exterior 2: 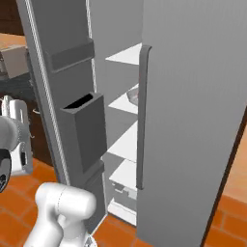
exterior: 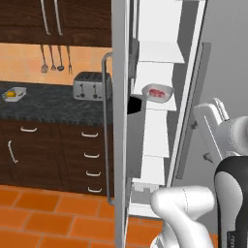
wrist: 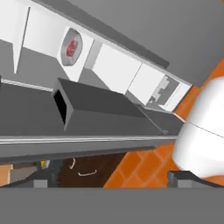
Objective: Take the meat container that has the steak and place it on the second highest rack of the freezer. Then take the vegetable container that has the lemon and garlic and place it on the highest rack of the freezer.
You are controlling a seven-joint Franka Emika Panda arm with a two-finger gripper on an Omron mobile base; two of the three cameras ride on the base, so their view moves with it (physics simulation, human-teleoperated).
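Resting flat — steak [exterior: 156, 92] on rack [exterior: 154, 79]

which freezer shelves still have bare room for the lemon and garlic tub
The flat white top shelf is bare. The second white shelf is partly taken by the white steak dish. The lower white shelves look bare.
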